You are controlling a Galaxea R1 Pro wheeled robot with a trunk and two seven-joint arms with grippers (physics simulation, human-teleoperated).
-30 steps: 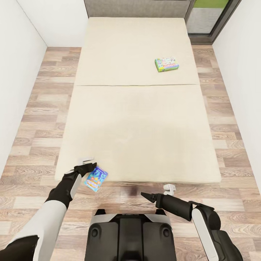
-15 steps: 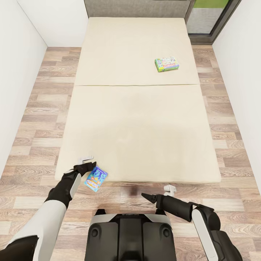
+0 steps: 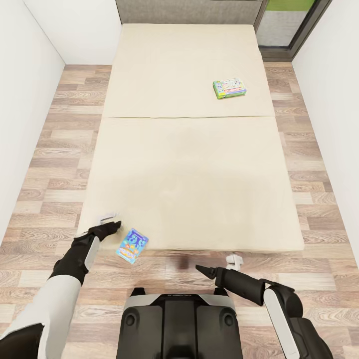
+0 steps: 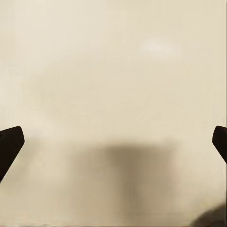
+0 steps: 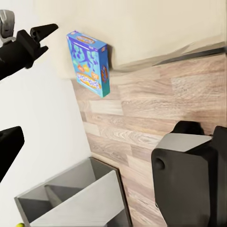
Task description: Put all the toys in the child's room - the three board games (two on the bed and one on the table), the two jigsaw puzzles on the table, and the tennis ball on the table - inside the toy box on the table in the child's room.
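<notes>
Moved away from the blue board game (image 3: 132, 246), the left gripper (image 3: 108, 223) is held nearby, fingers wide, over the bed (image 3: 189, 149).

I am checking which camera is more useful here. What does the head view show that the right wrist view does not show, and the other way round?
Head view alone: the green board game lying on the far section of the bed, the grey headboard, and the window.

Right wrist view alone: a grey box with dividers low beside the robot.

Both: the blue board game at the bed's near edge, overhanging the wood floor, and both open grippers.
</notes>
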